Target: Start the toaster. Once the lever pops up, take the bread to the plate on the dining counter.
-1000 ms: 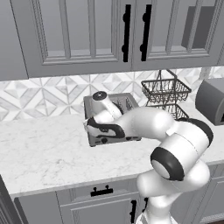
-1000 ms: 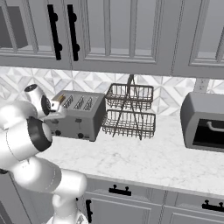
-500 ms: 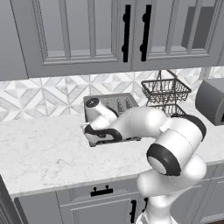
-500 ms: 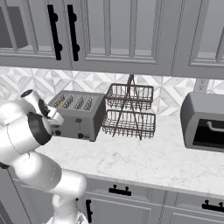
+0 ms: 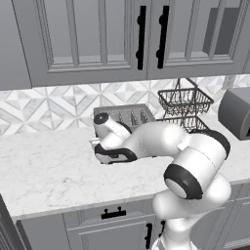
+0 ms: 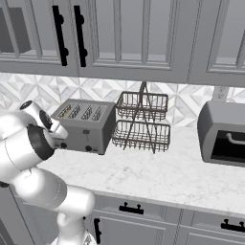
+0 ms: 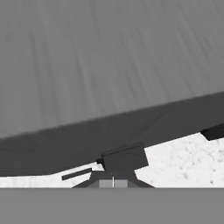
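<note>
The grey toaster [image 5: 125,115] stands at the back of the worktop, against the tiled wall, and my arm reaches across its front. My gripper [image 5: 98,144] is low at the left end of that front face. In the right base view the toaster [image 6: 85,124] shows its top slots and black knobs, with the gripper [image 6: 61,136] pressed close to its front left corner. From the hand view, the toaster's front wall [image 7: 109,78] looms very near and the gripper [image 7: 113,183] is shut just under a small dark lever [image 7: 124,158]. The bread is hidden. The plate and dining counter are out of view.
A two-tier black wire basket [image 6: 142,122] stands right of the toaster. A grey toaster oven [image 6: 224,138] sits further right. Grey wall cabinets [image 5: 97,39] hang overhead. White marble worktop [image 5: 49,168] stretches out left of and in front of the toaster.
The hand has sunk a little down the toaster's front and shifted slightly left. The fingers have closed the last bit.
</note>
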Available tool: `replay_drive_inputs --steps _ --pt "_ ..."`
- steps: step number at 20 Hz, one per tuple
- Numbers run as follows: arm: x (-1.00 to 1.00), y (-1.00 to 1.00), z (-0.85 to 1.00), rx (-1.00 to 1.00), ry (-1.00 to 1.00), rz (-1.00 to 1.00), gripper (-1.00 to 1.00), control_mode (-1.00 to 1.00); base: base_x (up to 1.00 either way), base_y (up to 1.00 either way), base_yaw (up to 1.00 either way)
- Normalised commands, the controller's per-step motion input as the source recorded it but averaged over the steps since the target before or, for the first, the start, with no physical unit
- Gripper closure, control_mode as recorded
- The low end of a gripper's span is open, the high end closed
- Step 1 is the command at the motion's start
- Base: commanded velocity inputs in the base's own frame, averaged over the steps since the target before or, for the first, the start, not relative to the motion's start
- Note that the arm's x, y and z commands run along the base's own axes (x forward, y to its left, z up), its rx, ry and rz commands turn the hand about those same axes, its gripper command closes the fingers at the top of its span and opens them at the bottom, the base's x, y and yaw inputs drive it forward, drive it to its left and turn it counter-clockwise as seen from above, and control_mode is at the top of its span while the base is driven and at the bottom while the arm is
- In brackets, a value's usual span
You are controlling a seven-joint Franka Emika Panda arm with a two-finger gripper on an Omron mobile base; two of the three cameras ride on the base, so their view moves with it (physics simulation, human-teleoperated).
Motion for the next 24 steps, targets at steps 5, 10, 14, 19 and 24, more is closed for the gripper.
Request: replay_drive_inputs --steps 5,10,14,19,24 --pt "-0.01 -0.09 -0.55 0.01 0.0 -0.17 1.0 -1.0 0.0 0.0 0.0" --pt "-0.15 -0.02 0.38 0.1 0.0 -0.14 1.0 -1.0 0.0 0.0 0.0" --pt "-0.28 -0.1 1.0 0.14 0.0 -0.09 1.0 -1.0 0.0 0.0 0.0" --pt "-0.2 -0.27 0.99 0.08 0.0 -0.05 1.0 -1.0 0.0 0.0 0.0" --pt "0.0 -0.32 0.35 0.0 -0.02 0.01 1.0 -1.0 0.0 0.0 0.0"
